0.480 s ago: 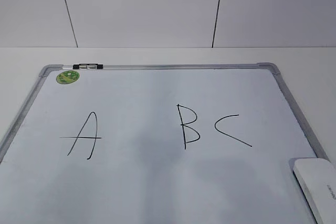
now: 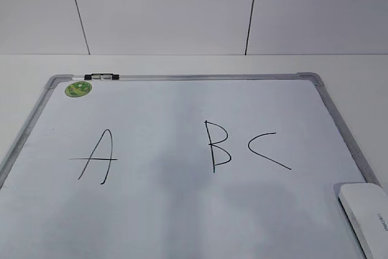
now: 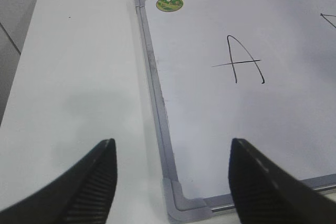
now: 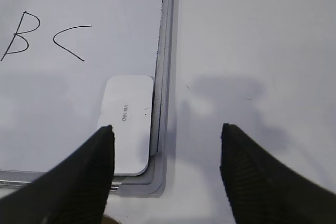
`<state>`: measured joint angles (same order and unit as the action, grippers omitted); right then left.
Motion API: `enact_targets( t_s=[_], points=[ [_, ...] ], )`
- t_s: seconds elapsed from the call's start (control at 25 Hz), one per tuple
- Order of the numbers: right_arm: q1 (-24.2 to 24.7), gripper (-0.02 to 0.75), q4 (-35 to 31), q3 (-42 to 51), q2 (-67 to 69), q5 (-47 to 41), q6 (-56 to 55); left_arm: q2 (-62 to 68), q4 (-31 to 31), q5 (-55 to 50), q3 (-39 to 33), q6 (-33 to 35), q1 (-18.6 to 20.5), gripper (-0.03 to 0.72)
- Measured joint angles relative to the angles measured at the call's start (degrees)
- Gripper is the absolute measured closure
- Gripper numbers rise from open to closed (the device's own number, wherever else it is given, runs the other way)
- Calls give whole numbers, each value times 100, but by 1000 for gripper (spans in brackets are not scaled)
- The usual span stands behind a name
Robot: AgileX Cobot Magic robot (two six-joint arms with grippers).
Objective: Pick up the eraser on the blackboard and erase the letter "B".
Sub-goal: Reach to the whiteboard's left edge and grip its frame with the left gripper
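Observation:
The blackboard (image 2: 182, 210) is a white dry-erase board with a grey frame, flat on the table. The thin black letter "B" (image 2: 216, 146) stands at its middle, between an "A" (image 2: 97, 157) and a "C" (image 2: 268, 150). The white eraser (image 2: 367, 213) lies flat at the board's near right corner; it also shows in the right wrist view (image 4: 128, 121). My right gripper (image 4: 165, 132) is open above that corner, its left finger over the eraser's near edge. My left gripper (image 3: 172, 145) is open above the board's near left corner (image 3: 181, 203). Neither gripper shows in the exterior view.
A black-and-silver marker (image 2: 102, 77) lies on the board's far frame beside a round green sticker (image 2: 79, 88). White table (image 4: 252, 51) surrounds the board; a panelled wall (image 2: 182, 10) stands behind it.

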<state>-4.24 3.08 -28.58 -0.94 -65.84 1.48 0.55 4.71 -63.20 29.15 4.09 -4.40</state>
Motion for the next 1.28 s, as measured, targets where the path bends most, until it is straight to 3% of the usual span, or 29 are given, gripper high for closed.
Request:
enact_targets(
  t_s=[0.24,0.36,0.48,0.76,1.12,1.28],
  points=[
    [0,236,0,-58,0,-21,0,0,0,-11,0,0,0,191],
    [0,236,0,-174,154,-42,0,0,280,-11,0,0,0,191],
    [0,236,-153,-230,505,-85,0,0,590,-1,0,0,0,191],
    [0,236,-435,-541,1477,-145,-235,0,602,-1,0,0,0,191],
    [0,236,-677,-924,2937,-578,-391,69,201,-13,0,0,0,191],
    [0,236,-824,-1033,3516,-607,-458,749,-16,-292,161,0,0,191]
  ],
)
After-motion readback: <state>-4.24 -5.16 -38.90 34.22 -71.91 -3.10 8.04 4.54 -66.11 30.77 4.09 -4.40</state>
